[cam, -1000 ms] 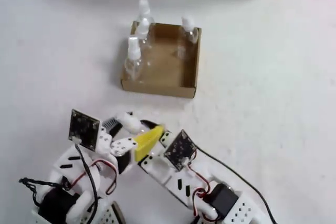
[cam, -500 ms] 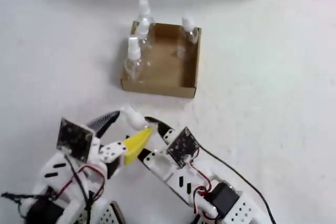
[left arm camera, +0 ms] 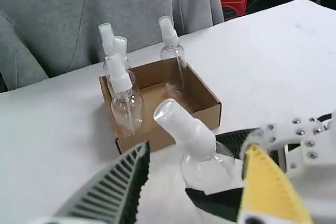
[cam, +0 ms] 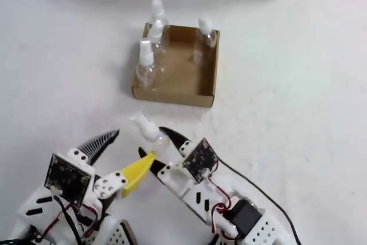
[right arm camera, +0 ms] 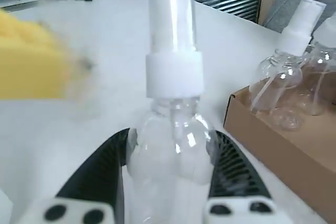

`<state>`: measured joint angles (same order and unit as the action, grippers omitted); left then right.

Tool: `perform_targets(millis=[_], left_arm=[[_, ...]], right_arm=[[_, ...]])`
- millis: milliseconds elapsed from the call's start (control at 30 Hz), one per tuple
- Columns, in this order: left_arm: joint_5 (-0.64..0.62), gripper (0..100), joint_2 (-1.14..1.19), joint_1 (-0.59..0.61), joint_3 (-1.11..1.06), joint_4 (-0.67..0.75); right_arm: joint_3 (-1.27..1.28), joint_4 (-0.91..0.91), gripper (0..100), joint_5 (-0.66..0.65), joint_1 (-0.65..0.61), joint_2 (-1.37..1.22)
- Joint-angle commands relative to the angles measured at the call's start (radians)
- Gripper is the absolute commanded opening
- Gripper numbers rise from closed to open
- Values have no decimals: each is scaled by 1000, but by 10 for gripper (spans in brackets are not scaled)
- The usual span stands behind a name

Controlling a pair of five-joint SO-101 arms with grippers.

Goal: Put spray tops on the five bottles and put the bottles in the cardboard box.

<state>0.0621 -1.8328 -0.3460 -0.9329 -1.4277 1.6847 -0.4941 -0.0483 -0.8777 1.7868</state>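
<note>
Extending low across the table [cam: 298, 84] from the near edge, angled toward the cardboard box [cam: 172, 97]: right arm. Right gripper [cam: 151, 140] clamped on the belly of 1 clear bottle [cam: 158, 139], black fingers [right arm camera: 100, 177] pressed against both sides. Bottle tilted, spray top [cam: 141, 123] fitted, well short of the box on its near side. Left arm set low beside the right. Left gripper [cam: 135, 144] spread wide, grey and yellow fingers holding nothing, bottle just ahead of the gap. 4 capped bottles [cam: 144, 64] standing upright at the box's left and far sides.
</note>
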Motion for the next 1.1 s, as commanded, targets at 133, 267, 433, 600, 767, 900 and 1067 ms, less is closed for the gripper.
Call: perform_targets(millis=[133,267,433,600,767,900,1067], left_arm=[[14,21,10,111,38,14],[14,36,10,206,-54,118],[14,21,10,329,-255,288],[14,21,10,351,-417,370],[14,21,10,351,-448,365],[14,21,10,351,-465,365],[14,21,10,351,-548,371]], right_arm=[[6,137,15,-5,162,13],[6,180,15,54,209,13],[6,297,15,86,334,13],[6,374,15,86,406,4],[6,377,15,86,410,4],[6,432,15,86,444,4],[-2,463,15,86,496,4]])
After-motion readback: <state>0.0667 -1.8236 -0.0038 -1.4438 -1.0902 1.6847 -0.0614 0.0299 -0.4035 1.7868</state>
